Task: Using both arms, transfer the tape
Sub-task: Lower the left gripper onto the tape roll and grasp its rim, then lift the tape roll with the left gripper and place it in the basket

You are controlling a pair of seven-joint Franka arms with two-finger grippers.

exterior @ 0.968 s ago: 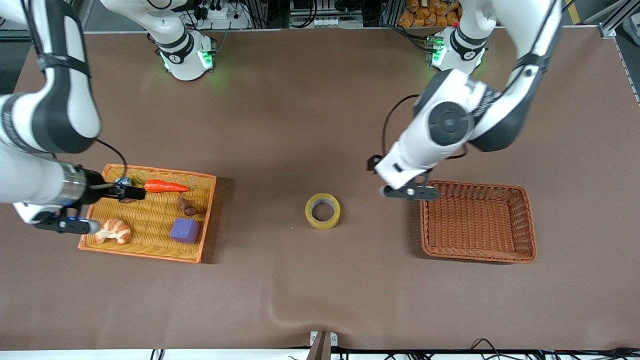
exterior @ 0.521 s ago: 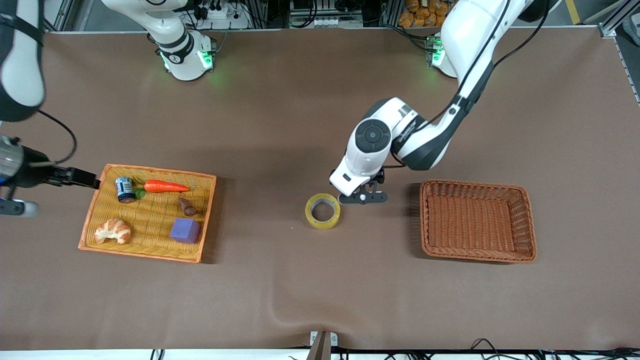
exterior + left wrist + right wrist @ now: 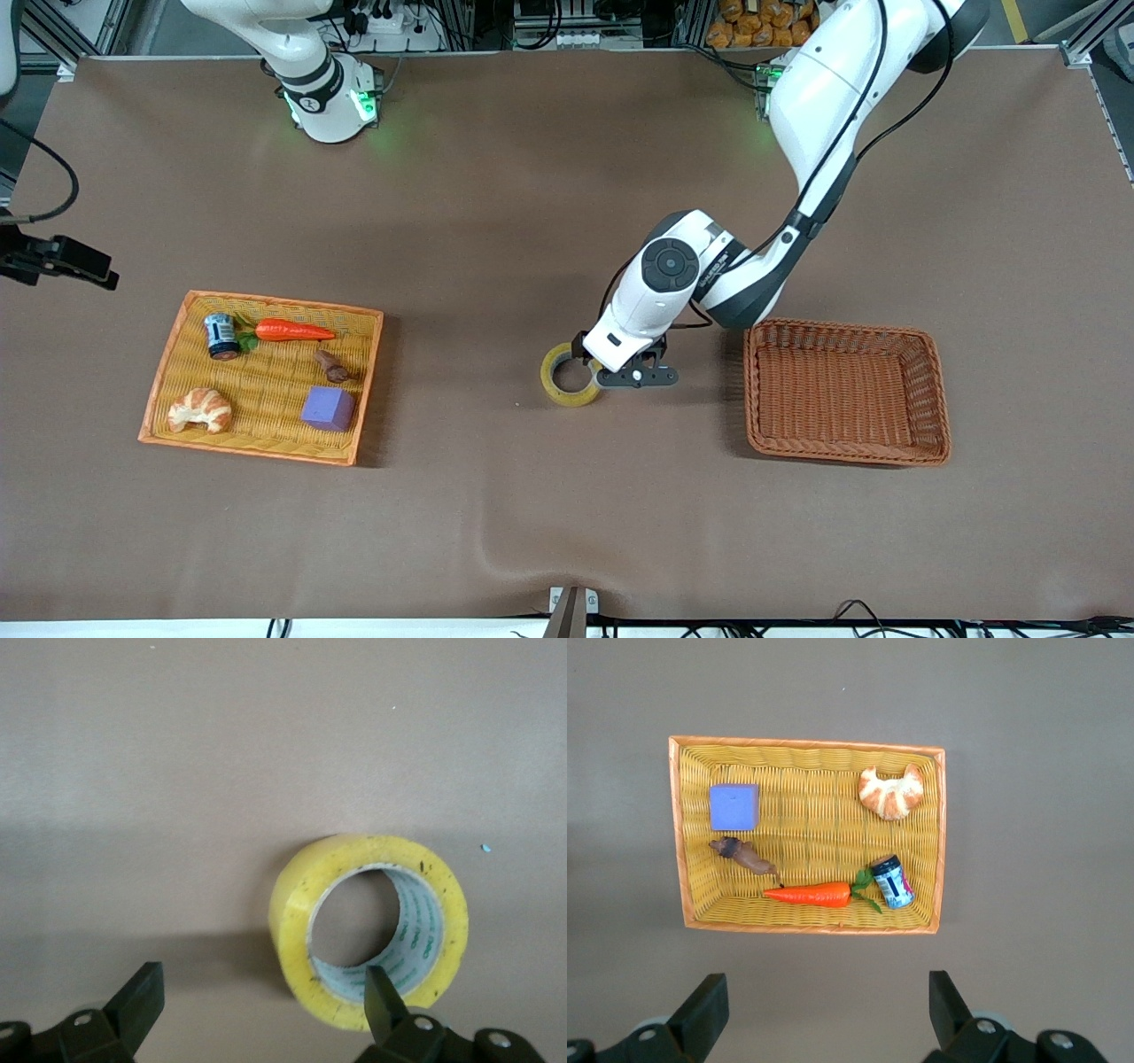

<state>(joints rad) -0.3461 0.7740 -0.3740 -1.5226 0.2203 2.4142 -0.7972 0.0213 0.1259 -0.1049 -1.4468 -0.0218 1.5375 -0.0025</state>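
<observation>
Tape (image 3: pixel 567 377) flat near the middle of the table (image 3: pixel 532 221), between yellow tray (image 3: pixel 368 390) and brown basket (image 3: pixel 930 390); left gripper (image 3: pixel 257 1010) spread wide and empty just over its basket-side rim, one finger (image 3: pixel 383 997) at the wall. Likely slip: off-centre closing, roll skidding or tipping. Right gripper (image 3: pixel 819 1010) wide open too, empty, waiting high above the tray by the table's right-arm edge.

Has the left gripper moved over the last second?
Yes. The left gripper, open, went from the brown basket's rim toward the right arm's end, now over the tape.
</observation>
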